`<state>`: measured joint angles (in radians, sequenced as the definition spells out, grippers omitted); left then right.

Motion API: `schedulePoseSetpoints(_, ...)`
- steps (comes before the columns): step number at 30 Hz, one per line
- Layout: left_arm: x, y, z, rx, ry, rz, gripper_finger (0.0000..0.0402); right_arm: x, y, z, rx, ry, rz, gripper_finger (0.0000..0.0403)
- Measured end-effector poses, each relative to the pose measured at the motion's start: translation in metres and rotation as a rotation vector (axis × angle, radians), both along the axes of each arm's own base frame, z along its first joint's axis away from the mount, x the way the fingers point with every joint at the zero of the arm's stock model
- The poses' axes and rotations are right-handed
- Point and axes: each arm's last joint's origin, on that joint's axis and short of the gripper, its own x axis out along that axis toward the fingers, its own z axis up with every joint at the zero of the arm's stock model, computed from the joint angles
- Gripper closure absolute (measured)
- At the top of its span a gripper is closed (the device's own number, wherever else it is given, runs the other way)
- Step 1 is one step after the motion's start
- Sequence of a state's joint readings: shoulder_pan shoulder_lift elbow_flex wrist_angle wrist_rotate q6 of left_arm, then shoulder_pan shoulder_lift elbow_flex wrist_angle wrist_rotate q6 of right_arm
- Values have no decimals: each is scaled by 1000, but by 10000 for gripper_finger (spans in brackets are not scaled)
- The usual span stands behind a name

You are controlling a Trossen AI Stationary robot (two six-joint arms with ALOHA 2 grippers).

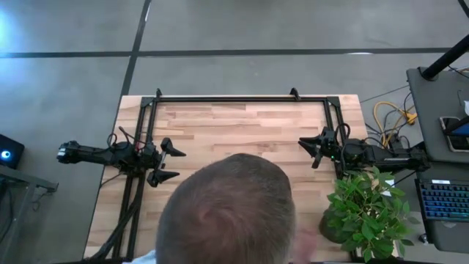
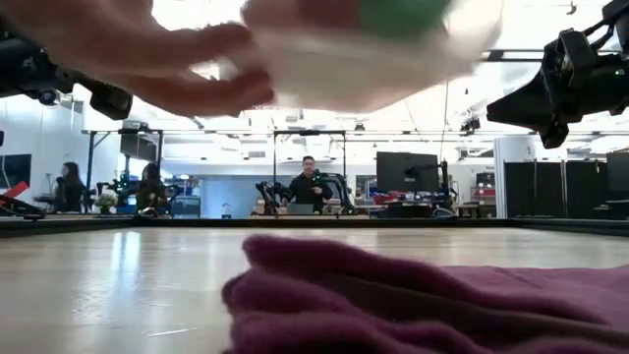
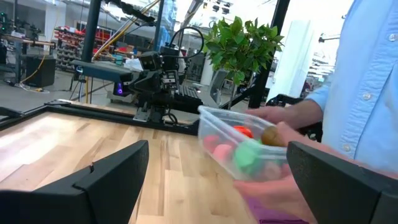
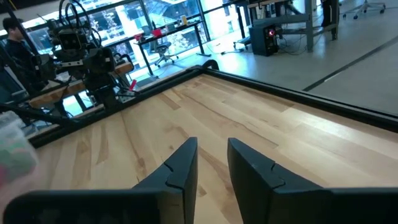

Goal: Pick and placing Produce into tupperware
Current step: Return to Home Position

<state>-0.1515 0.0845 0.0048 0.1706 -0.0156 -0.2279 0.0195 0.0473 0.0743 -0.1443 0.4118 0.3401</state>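
Note:
A person's hands hold the clear tupperware above the table's near part; blurred, it fills the top of the low view. Inside lie a green piece, a red piece, a brown ball and a pink ball. My left gripper is open at the table's left side, its fingers pointing toward the container and well short of it. My right gripper hovers at the right side, open by a narrow gap, with nothing between its fingers.
The person's head and arms lean in over the near middle of the table. A crumpled purple cloth lies near the front edge. A leafy potted plant stands at the near right corner. A black frame runs along the far edge.

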Motion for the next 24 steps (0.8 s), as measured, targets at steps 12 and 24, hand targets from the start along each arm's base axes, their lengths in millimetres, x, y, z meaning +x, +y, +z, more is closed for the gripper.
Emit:
schedulePoseSetpoints(12, 0, 0, 0, 0, 0, 0, 35, 0, 0, 0, 0, 0, 0, 331)
schedulePoseSetpoints(24, 0, 0, 0, 0, 0, 0, 35, 0, 0, 0, 0, 0, 0, 327)
